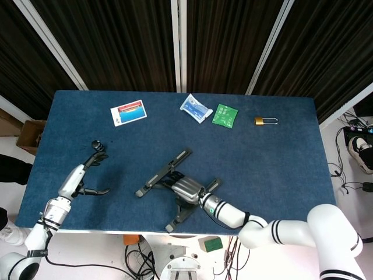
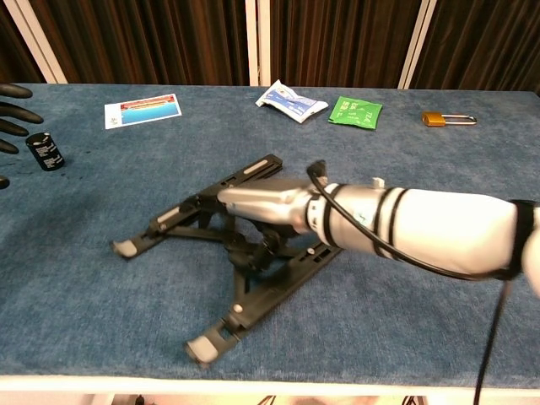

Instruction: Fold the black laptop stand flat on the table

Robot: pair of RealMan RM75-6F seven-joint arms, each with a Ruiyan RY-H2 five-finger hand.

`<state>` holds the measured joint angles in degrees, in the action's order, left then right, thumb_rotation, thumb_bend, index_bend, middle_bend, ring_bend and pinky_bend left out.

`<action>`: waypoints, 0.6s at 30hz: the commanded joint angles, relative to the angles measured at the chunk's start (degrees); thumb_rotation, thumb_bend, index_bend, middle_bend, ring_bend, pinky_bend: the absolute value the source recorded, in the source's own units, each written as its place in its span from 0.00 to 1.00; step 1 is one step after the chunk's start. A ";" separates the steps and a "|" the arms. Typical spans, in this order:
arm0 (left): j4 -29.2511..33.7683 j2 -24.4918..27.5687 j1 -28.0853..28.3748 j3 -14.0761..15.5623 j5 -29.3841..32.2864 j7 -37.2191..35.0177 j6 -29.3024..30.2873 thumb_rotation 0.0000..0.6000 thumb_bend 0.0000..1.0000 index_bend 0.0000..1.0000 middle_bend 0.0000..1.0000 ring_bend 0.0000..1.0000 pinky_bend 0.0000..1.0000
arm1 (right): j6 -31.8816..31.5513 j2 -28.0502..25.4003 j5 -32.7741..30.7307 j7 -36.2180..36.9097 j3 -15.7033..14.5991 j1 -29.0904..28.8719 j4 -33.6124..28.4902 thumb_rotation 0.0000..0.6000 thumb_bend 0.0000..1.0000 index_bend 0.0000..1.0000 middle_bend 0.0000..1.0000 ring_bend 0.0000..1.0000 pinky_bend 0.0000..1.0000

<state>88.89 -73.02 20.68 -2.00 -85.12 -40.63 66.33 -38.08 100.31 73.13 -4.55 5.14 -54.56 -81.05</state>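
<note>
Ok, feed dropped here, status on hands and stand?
Right hand on laptop stand, grip unclear. Left hand open, apart. Stand not folded yet. Nothing obstructing.

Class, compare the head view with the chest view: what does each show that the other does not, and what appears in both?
Only the head view shows the left hand whole with its forearm, the right arm's elbow, and the floor with cables.

Only the chest view shows the small black cylinder clearly.

Both show the right hand on the black laptop stand, the red-and-white card, blue-white packet, green packet and brass padlock.
</note>
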 commanded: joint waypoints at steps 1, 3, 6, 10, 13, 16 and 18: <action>0.36 0.39 0.61 -0.16 -0.20 0.40 -0.67 1.00 0.00 0.11 0.15 0.15 0.21 | -1.71 -4.35 3.69 1.61 -3.53 2.56 -4.34 1.00 0.51 0.00 0.20 0.00 0.00; 0.67 0.77 1.29 -0.26 -0.36 0.87 -1.49 1.00 0.00 0.12 0.15 0.15 0.21 | -2.83 -6.84 4.71 1.37 -4.77 3.66 -6.50 1.00 0.50 0.00 0.20 0.00 0.00; 1.12 1.33 2.90 -0.53 -0.58 2.59 -3.47 1.00 0.00 0.15 0.15 0.15 0.21 | -5.71 -10.39 5.99 0.78 -5.51 5.39 -9.67 1.00 0.48 0.00 0.20 0.00 0.00; 1.28 1.63 5.64 -1.15 -0.20 6.25 -7.07 1.00 0.00 0.22 0.15 0.15 0.21 | -11.08 -12.96 9.40 -1.59 -6.23 7.65 -11.82 1.00 0.35 0.00 0.18 0.00 0.00; 1.18 1.24 8.44 -1.74 0.86 9.71 -11.18 1.00 0.00 0.27 0.15 0.15 0.19 | -14.25 -14.31 11.20 -6.12 -7.50 9.45 -12.55 1.00 0.29 0.00 0.14 0.00 0.00; 0.19 -0.35 11.06 -2.31 1.80 14.65 -14.36 1.00 0.00 0.28 0.15 0.15 0.18 | -16.00 -14.95 11.61 -9.94 -8.97 11.31 -12.82 1.00 0.23 0.00 0.09 0.00 0.00; -0.92 -2.28 12.46 -2.67 2.68 18.66 -15.69 1.00 0.00 0.28 0.15 0.14 0.16 | -17.23 -14.97 12.02 -12.18 -9.98 12.67 -12.30 1.00 0.20 0.00 0.06 0.00 0.00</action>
<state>89.20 -73.22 30.80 -3.98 -83.69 -26.18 53.07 -53.62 86.01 84.23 -14.47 -3.45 -43.62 -93.27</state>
